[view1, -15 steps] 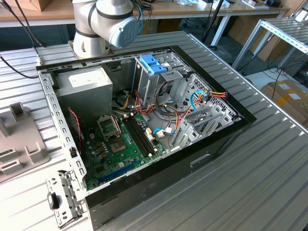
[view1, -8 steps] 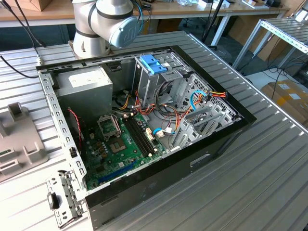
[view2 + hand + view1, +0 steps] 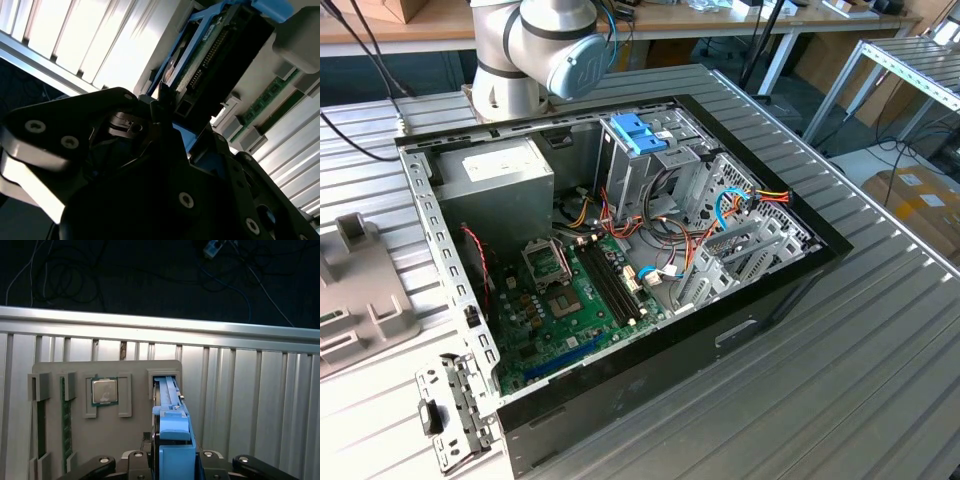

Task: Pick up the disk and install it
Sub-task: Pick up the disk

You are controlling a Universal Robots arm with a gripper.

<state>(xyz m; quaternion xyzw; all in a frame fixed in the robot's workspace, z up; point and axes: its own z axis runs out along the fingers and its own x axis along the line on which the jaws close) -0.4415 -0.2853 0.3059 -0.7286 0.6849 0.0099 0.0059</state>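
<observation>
In the exterior view, the open case (image 3: 670, 350) lies on the table (image 3: 880, 380), with the arm (image 3: 535, 50) rising behind it. Inside it, loose cables (image 3: 740, 205) crowd the metal bays beside the cage (image 3: 638, 135). We judge that a disk brought in here could snag on those wires, or push one into a bay ahead of itself.

In the second wrist view, the claw (image 3: 167, 117) is right up against the disk (image 3: 215, 55). The disk stands on edge directly ahead of it, in a grey holder (image 3: 300, 45), with the green board and connector showing. The claw is clamped on the disk. Memory sticks (image 3: 260, 102) sit in the holder just to one side of the claw. If the grip bears only on the plastic rail, we think the disk may slip or tip as it comes up.

In the first wrist view, the disk's blue rail runs straight out from the middle of the claw into a snug pocket of the holder. A processor (image 3: 105, 391) sits near, off to one side of the claw, and the table's edge lies beyond. If the pull is not in line with the pocket, the rail could bind against its walls. That could drag the holder along and jolt the parts lying in it.
</observation>
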